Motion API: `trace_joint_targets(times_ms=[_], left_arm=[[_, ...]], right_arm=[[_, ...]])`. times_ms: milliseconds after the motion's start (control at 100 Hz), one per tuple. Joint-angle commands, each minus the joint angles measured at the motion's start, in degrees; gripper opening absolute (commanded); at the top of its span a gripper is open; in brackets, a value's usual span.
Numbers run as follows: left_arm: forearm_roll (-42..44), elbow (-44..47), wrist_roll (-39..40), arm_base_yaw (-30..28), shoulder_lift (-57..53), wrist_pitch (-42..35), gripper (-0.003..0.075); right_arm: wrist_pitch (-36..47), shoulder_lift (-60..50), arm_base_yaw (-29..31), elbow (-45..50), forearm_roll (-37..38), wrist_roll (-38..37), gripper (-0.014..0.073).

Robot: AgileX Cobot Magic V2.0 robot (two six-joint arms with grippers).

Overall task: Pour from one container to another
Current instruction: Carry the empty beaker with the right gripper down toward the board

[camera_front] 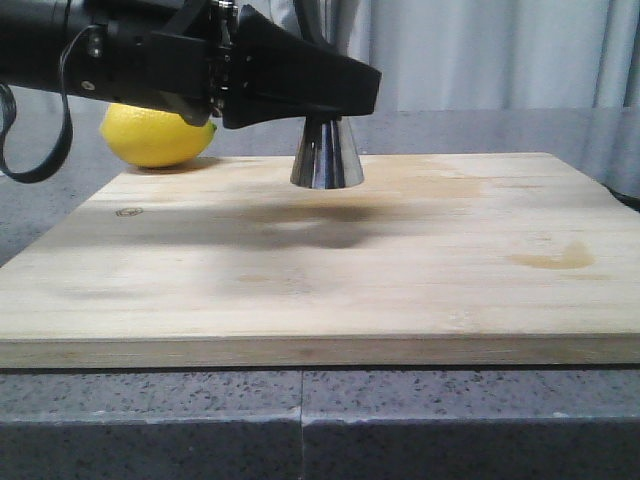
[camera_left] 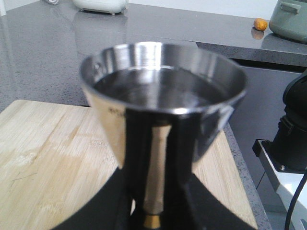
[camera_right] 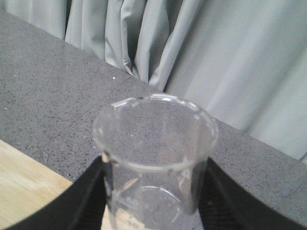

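Flanking the held jigger, a lemon sits behind.

A big wooden board lies on a gray speckled counter. 1 yellow lemon sits just behind the board's far left corner. Gray curtains hang at the back.
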State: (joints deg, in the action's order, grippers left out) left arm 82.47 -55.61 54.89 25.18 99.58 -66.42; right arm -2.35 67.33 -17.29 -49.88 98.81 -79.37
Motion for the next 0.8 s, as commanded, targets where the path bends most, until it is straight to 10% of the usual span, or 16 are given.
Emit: trace_joint_targets(times_ms=[0,790], left_arm=[[-2.34,-1.3,0.44,0.57,-2.83,-11.38,-0.0019],[-2.34,-1.3,0.44,0.57,-2.83,-11.38,-0.0019]], right_arm=[[-1.32,-1.13,0.31,-2.09,-6.39,7.3,0.0142],[7.19,-1.03,0.31,-2.09,-66.55,67.13,0.0036]])
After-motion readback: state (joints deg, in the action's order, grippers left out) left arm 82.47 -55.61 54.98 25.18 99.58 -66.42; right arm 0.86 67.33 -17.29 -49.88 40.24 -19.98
